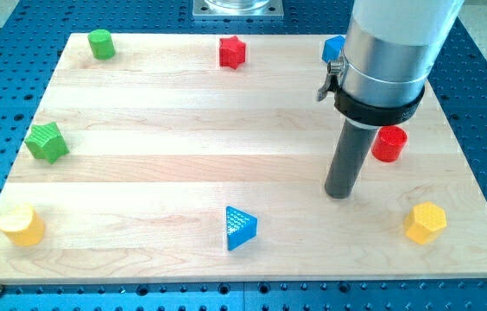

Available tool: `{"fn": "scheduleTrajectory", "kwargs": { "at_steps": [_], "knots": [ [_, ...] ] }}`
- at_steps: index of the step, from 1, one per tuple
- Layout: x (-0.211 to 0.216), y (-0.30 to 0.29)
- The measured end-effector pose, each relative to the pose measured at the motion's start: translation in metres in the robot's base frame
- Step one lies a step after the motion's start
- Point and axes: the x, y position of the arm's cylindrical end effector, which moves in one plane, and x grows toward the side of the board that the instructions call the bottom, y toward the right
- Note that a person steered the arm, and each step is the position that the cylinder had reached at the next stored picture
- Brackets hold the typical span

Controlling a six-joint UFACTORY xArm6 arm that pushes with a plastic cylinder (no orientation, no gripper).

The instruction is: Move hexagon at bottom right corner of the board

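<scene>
Eight blocks lie on our wooden board [183,138], and the single camera view takes in all of them. The yellow hexagon [425,223] we are asked to move sits near the board's bottom right corner, well clear of the edge. Our tip [340,193] rests on bare wood to the left of it and slightly toward the top, apart from it. We carry no gripper, only the rod, so there are no jaws to spread or close. The red cylinder [389,143] stands just beside the rod on its right, nearly touching. A blue block [333,48], half hidden behind the arm, sits near the top edge. Along that edge are also a red star [232,53] and a green cylinder [100,43]; a green star [47,142] and a yellow cylinder [22,225] keep to the left edge, and a blue triangle [240,228] lies near the bottom edge.

The risks, as we judge them: sweeping right would catch the red cylinder and drag it along, and an off-centre push could spin the hexagon aside or off the board.
</scene>
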Motion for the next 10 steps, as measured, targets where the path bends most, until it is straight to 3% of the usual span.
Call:
{"fn": "scheduleTrajectory", "kwargs": {
  "at_steps": [4,6,7,8,9,10],
  "knots": [
    [-0.006,0.009],
    [-0.051,-0.077],
    [-0.039,-0.084],
    [0.023,-0.001],
    [0.054,0.092],
    [0.036,0.135]
  ]
}}
